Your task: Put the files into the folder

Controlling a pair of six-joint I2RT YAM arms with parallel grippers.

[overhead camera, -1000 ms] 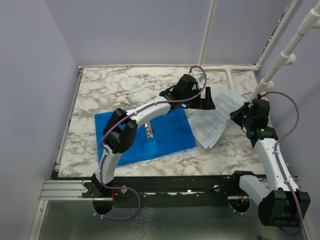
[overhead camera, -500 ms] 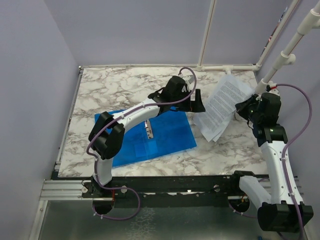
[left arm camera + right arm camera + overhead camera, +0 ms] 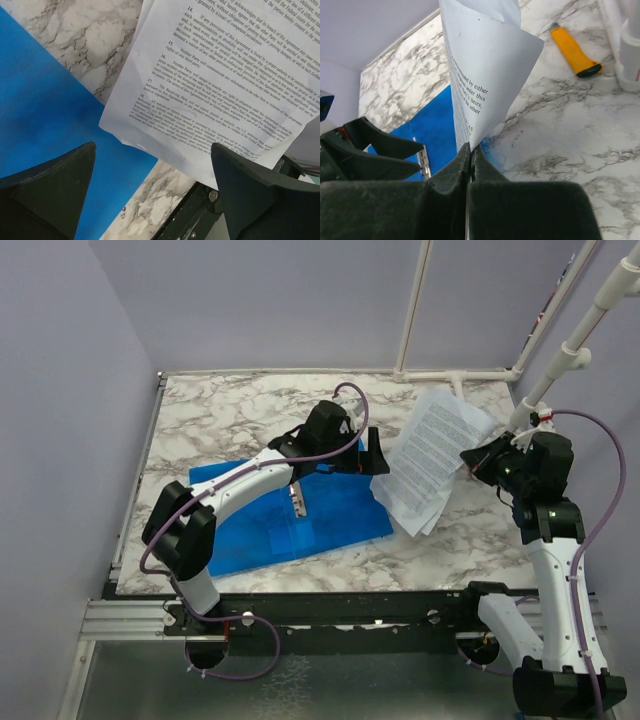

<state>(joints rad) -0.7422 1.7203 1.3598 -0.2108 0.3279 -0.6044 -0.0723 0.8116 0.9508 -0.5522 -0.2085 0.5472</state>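
The files (image 3: 430, 455) are white printed sheets held up off the table at the right, their lower left corner over the folder's right edge. My right gripper (image 3: 478, 466) is shut on their right edge; in the right wrist view the sheets (image 3: 480, 75) rise from the closed jaws (image 3: 470, 150). The blue folder (image 3: 290, 515) lies open and flat with its metal clip (image 3: 298, 500) showing. My left gripper (image 3: 378, 452) is open and empty, just left of the sheets above the folder's right edge. Its view shows the sheets (image 3: 220, 80) and the folder (image 3: 45, 110).
A yellow utility knife (image 3: 572, 50) lies on the marble table (image 3: 220, 420) near the back right, beside white pipe posts (image 3: 555, 365). The table's black front rail (image 3: 340, 605) runs along the near edge.
My right gripper has lifted the files. My left arm has drawn back left and its gripper now sits at the folder's right edge.
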